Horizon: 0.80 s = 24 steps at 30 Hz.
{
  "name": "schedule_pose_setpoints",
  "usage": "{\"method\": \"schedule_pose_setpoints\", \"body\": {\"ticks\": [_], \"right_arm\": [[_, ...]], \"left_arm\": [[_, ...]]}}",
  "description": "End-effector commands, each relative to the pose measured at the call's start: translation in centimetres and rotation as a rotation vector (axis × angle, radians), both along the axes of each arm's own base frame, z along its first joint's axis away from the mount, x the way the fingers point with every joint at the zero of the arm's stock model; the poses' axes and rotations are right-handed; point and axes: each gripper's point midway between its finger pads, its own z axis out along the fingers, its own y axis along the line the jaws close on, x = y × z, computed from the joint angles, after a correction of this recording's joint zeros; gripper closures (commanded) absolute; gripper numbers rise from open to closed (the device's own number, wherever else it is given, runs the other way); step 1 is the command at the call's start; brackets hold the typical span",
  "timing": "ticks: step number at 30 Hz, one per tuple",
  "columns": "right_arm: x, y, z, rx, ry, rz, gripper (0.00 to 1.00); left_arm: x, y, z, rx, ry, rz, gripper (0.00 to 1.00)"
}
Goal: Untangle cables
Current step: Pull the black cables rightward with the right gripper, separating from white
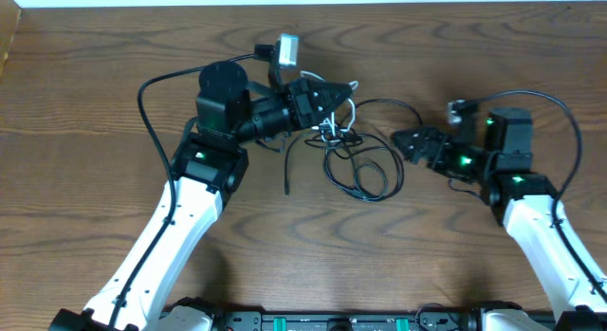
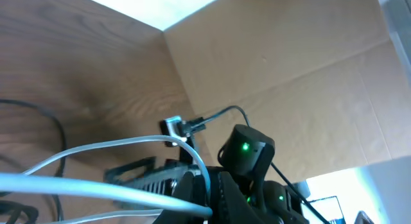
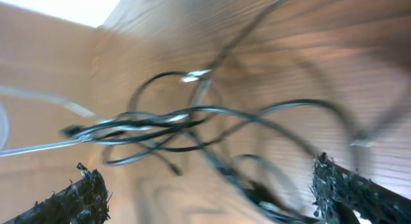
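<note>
The cables (image 1: 356, 158) hang in one loose tangle from the left gripper, above the middle of the worktop (image 1: 95, 75), a little toward 12 o'clock from its centre. The white cable (image 1: 343, 111) sits at the 12 o'clock edge of the tangle, in small loops. The two black cables (image 1: 365, 174) spread from there toward 5 o'clock in wider, overlapping loops. One black strand (image 1: 288, 170) leaves the tangle at its 9 o'clock side and runs straight toward 6 o'clock, ending loose in the air above the wood.

The left gripper (image 1: 332, 99) is at the tangle's 11 o'clock edge, clenched on the white cable. In the left wrist view that cable (image 2: 115, 145) sweeps across the foreground in pale arcs, raised off the wood.

The right gripper (image 1: 403, 141) is just beside the tangle at 3 o'clock, pointing at it, released and grasping nothing. In the right wrist view its fingers (image 3: 77, 198) stand wide apart at the lower corners, and the black loops (image 3: 192, 115) cross ahead of them, blurred. Whether any strand touches the fingers cannot be told.
</note>
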Motion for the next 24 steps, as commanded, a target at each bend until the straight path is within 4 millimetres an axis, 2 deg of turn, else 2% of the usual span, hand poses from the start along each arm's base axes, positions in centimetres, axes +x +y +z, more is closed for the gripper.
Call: {"method": "schedule_pose_setpoints", "body": {"ticks": [1,6,8,10,15,17,21,24], "right_arm": [[-0.7,2.5,0.6,0.046,0.033,0.034,0.01],[-1.6,5.3,-0.8,-0.073,0.016,0.054,0.01],[-1.5,5.5,-1.8,-0.128,0.027,0.019,0.01],[-0.9,4.8,-3.2,-0.213,0.044,-0.075,0.01],[2.1,0.8,-5.3,-0.391,0.032,-0.403,0.01],[3.5,-2.1,-5.8,-0.436,0.029,-0.589,0.01],[4.3,-5.5,-6.1,-0.551,-0.008,-0.717,0.01],[4.0,-7.8,-6.4,-0.638,-0.002,-0.756,0.01]], "left_arm": [[-0.9,-0.7,1.0,-0.009,-0.038,-0.037,0.92],[-0.8,-0.8,2.6,-0.081,-0.003,-0.028,0.92],[-0.8,-0.8,3.0,-0.104,0.015,-0.027,0.92],[-0.8,-0.8,3.4,-0.135,0.059,-0.025,0.92],[-2.2,-1.9,4.1,-0.190,0.161,-0.090,0.92],[-3.9,-2.5,5.3,-0.218,0.147,-0.183,0.92],[-5.9,-2.5,7.6,-0.266,0.103,-0.288,0.93],[-6.8,-2.2,9.4,-0.295,0.031,-0.309,0.92]]}}
